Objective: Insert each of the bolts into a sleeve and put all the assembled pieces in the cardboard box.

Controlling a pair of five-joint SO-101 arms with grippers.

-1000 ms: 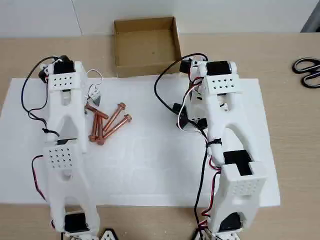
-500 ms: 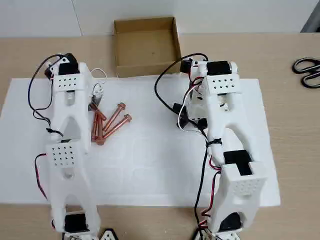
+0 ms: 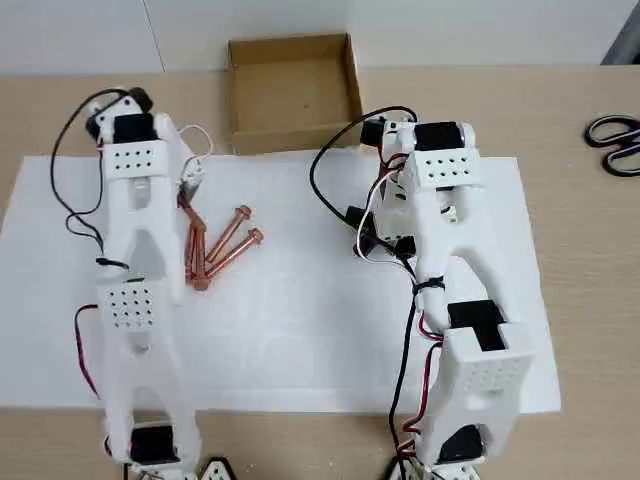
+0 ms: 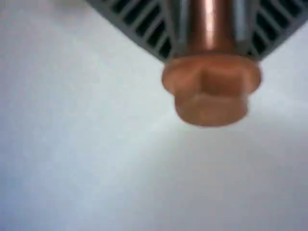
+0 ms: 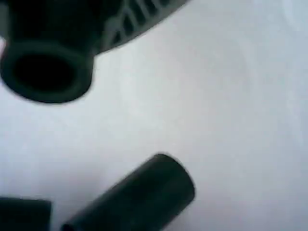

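Copper bolt (image 4: 211, 82) between left fingers (image 4: 144, 24) (head out)

The left arm (image 3: 135, 250) and right arm (image 3: 450, 230) are leaning forward side by side, wrists angled downward. The left gripper (image 3: 190, 188) is clamping a bolt (image 4: 211, 91) by its shank between ribbed fingers (image 4: 139, 29). The right gripper (image 5: 82, 29) is gripping a sleeve (image 5: 45, 72).

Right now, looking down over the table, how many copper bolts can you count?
5. One bolt is in the left gripper; two slanted bolts and two side-by-side bolts lie on the white paper beside the left arm. More may be hidden under it.
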